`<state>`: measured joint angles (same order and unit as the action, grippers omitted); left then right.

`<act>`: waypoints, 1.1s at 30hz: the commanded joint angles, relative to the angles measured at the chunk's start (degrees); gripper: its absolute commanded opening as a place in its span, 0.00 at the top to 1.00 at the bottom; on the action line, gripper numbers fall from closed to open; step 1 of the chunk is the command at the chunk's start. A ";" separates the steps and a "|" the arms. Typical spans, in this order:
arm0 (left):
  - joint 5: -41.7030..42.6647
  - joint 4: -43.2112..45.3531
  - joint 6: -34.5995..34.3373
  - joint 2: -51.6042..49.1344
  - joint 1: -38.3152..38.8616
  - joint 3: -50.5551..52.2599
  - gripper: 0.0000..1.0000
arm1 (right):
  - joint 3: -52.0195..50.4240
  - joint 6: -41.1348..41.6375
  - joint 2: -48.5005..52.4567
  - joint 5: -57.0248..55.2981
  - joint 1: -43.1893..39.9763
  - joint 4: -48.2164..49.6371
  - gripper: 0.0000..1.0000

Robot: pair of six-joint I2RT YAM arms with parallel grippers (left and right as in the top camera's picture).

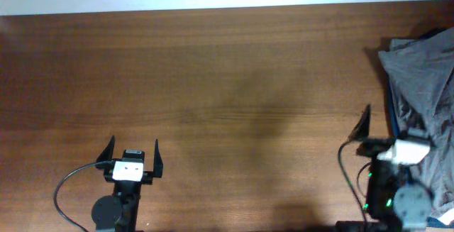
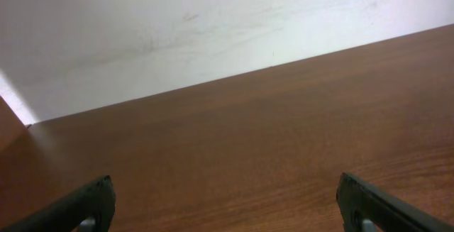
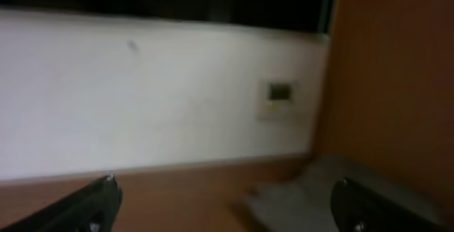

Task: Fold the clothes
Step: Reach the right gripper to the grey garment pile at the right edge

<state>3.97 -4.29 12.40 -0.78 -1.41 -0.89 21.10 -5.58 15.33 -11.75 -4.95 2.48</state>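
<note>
The clothes (image 1: 420, 83), a crumpled mid-grey garment, lie at the table's right edge and run partly out of the overhead view. My right gripper (image 1: 388, 124) stands open at the garment's near left edge, with nothing between its fingers. The right wrist view is blurred: the grey cloth (image 3: 319, 189) lies ahead and to the right, between the spread fingers of the right gripper (image 3: 225, 205). My left gripper (image 1: 133, 148) is open over bare wood near the front left, far from the clothes. The left wrist view shows the left gripper (image 2: 225, 203) empty above the table.
The brown wooden table (image 1: 213, 83) spreads between the two arms. A white wall (image 2: 177, 33) runs behind its far edge. A dark strip of cloth (image 1: 430, 33) shows at the garment's far side, by the right edge.
</note>
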 commanded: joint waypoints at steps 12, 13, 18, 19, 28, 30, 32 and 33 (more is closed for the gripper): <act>-0.81 -0.11 -0.33 0.37 0.24 0.35 0.00 | 65.99 -8.96 69.66 -7.89 -2.95 -58.21 0.02; -0.81 -0.11 -0.33 0.37 0.24 0.35 0.01 | 68.04 -8.98 72.96 -8.04 -2.95 -59.54 0.02; -0.79 -0.11 -0.33 0.37 0.24 0.35 0.01 | 75.01 -1.49 86.47 -14.43 -3.89 -56.28 0.01; -0.81 -0.11 -0.33 0.37 0.24 0.35 0.00 | 76.22 0.42 88.67 -14.60 -4.66 -54.95 0.01; -0.81 -0.11 -0.33 0.37 0.24 0.35 0.01 | 83.21 1.60 101.57 -14.05 -10.95 -46.88 0.01; -0.81 -0.11 -0.33 0.37 0.24 0.35 0.01 | 83.21 1.57 103.14 -13.79 -11.50 -44.13 0.02; -0.81 -0.11 -0.33 0.37 0.24 0.35 0.01 | 83.21 1.55 104.80 -13.77 -11.80 -42.53 0.02; -0.81 -0.11 -0.33 0.37 0.24 0.35 0.01 | 83.21 1.49 105.46 -13.77 -11.93 -42.29 0.01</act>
<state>3.57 -4.32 12.40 -0.80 -1.41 -0.84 102.89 -4.93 118.24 -24.60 -16.80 -40.62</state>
